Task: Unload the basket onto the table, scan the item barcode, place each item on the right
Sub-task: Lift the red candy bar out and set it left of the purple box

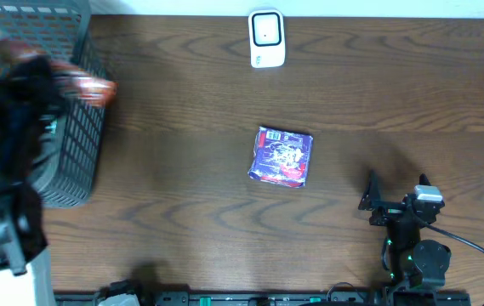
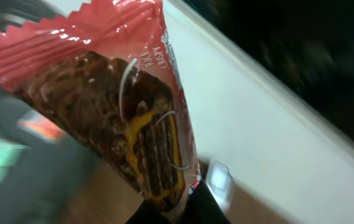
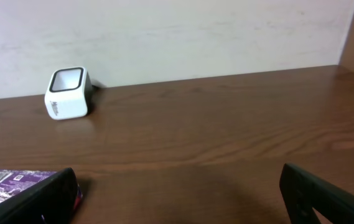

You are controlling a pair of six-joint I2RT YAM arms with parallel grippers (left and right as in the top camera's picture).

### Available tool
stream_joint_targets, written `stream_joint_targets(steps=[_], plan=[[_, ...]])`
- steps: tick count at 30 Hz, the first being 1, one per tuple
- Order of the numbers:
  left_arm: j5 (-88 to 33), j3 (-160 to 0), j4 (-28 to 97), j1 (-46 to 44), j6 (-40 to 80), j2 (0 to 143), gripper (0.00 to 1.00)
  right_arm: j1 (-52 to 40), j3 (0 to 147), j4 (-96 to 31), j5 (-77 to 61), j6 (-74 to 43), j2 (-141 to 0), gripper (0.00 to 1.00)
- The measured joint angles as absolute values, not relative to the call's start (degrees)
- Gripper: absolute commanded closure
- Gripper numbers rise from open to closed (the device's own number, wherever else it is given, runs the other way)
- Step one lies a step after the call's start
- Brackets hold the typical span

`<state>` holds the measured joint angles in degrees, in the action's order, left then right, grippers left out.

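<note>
Left claw clamped on red snack bar, blurred over basket at tabletop left, right claw spread wide, empty, purple packet mid-tabletop, scanner at back

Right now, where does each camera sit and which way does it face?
Overhead: above the table, looking straight down; both arms show.
Left wrist: behind the left gripper, facing its held snack bar.
Right wrist: low, facing the wall; open right gripper shows.
Shared: scanner in all three; purple packet in overhead and right wrist.
</note>
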<state>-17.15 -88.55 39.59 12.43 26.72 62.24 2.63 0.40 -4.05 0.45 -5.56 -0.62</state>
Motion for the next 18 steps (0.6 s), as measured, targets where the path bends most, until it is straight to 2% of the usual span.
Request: stream_joint_targets(steps=[5,9,18], plan=[[-18.0,-88.5,42.1,-5.0,16.3,68.2,0.93,2.6,0.4,-4.0,0.4,-5.6,-0.6,0.01],[-18.2,-88.5,45.4,-14.2,8.0,74.1,0.93,2.6,0.4,-4.1,0.4,-5.6,-0.6,0.01],[-14.7,-88.5,50.4,-22.8,-2.1,91.0,0.92,2.6,0.4,-4.1,0.4,-5.6,-0.6,0.01]])
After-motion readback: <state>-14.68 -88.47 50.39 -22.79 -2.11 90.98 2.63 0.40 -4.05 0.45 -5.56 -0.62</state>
